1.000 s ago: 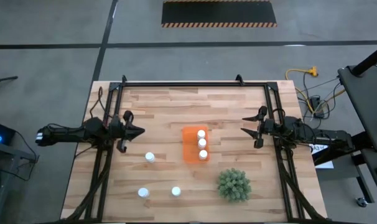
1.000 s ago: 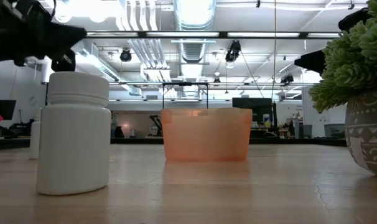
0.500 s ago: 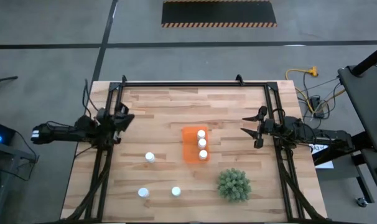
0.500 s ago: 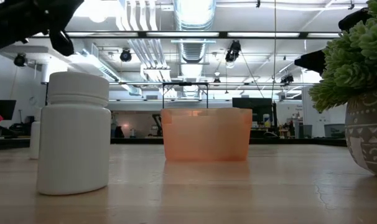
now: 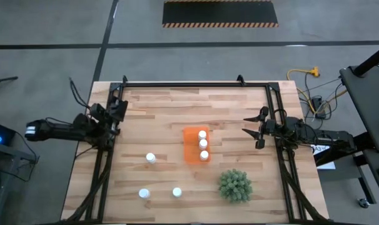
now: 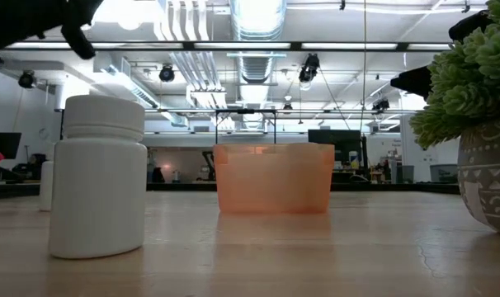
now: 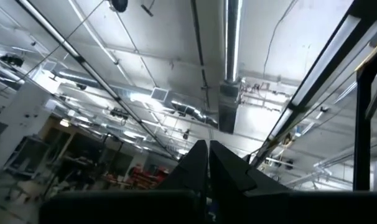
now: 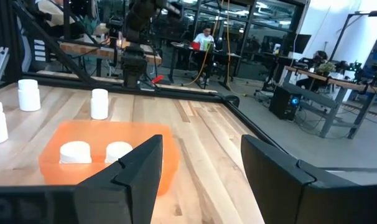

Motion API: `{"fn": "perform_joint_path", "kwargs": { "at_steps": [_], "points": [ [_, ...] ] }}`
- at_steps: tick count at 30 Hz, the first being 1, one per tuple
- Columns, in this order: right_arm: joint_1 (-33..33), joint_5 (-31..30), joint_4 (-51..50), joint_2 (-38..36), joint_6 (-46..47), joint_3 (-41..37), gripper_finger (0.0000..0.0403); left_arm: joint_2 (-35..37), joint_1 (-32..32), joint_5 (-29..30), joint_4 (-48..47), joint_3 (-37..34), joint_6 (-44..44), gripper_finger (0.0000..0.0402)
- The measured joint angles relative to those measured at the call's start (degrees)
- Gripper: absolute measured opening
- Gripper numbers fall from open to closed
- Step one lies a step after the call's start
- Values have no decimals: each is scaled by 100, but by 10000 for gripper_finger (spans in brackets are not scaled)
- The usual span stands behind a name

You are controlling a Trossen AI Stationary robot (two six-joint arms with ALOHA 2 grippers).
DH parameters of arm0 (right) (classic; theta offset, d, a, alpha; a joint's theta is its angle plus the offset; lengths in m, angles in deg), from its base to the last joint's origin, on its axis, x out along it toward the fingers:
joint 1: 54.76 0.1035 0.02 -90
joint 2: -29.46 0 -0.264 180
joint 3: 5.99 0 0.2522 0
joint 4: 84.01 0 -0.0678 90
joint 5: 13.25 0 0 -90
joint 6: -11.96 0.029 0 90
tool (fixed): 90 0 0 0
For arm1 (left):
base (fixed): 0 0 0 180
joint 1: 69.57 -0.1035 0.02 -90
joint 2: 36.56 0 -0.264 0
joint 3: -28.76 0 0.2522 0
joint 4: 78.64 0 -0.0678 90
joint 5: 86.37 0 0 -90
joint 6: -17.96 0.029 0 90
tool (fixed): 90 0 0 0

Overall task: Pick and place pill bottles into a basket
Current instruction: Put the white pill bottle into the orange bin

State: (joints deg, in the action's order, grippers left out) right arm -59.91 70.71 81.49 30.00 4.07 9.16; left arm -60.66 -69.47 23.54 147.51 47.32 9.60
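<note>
The orange basket [image 5: 191, 146] stands near the table's middle with three white pill bottles [image 5: 203, 144] in a row along its right side. Three more bottles stand upright on the wood: one [image 5: 151, 157] left of the basket, two [image 5: 144, 193] [image 5: 177, 192] near the front edge. My left gripper [image 5: 120, 105] is at the table's left edge, raised, empty and shut; its wrist view [image 7: 207, 148] looks up at the ceiling. My right gripper [image 5: 253, 129] is open and empty at the right edge, facing the basket [image 8: 107, 155].
A round green spiky plant [image 5: 234, 185] in a patterned pot [image 6: 485, 177] stands at the front right. The nearest bottle [image 6: 97, 186] fills the low view's left. A dark frame [image 5: 196, 84] runs round the table's edges. Bare wood lies between the basket and the far rail.
My left gripper has drawn back from beside the loose bottles toward the table's left and far edges, has risen and has tipped upward. The bottles and the basket have stayed where they were.
</note>
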Motion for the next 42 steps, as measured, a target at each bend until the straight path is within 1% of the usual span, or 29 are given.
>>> {"fn": "perform_joint_path", "kwargs": {
  "at_steps": [2, 4, 13, 17, 20, 22, 26, 31, 36, 39, 42],
  "points": [
    [0, -1, 0, 2, 1, 0, 206, -210, -2, -124, -14, 183, 1, 0],
    [-1, -1, 0, 2, 46, 0, 206, -464, -2, -457, -43, 346, -9, 0],
    [0, 0, -2, 2, 60, 0, 206, -1731, 0, -3044, -38, 1218, -21, 0],
    [0, -1, -1, 2, 12, 0, 206, -2285, 2, -4371, -58, 1647, -24, 0],
    [-1, -1, 0, 4, 7, 0, 206, -2695, 2, -5075, -101, 1886, -28, 0],
    [0, 1, 0, 0, 47, 0, 206, -2914, 4, -5323, -55, 2040, -25, 0],
    [0, -1, 0, 0, -7, 0, 206, -3337, 6, -5596, -112, 2272, -26, 0],
    [-2, 1, 0, 1, 49, 0, 206, -3589, 36, -6157, -97, 2532, -24, 0],
    [-2, -1, 0, 0, 6, 0, 206, -3552, 106, -6198, -137, 2690, 30, 0],
    [-1, -1, 0, 0, 49, 0, 206, -3512, 109, -6180, -647, 2850, 281, 0],
    [0, -1, 0, 2, -8, 0, 206, -3502, 109, -6112, -1313, 3185, 470, 0]
  ]
}}
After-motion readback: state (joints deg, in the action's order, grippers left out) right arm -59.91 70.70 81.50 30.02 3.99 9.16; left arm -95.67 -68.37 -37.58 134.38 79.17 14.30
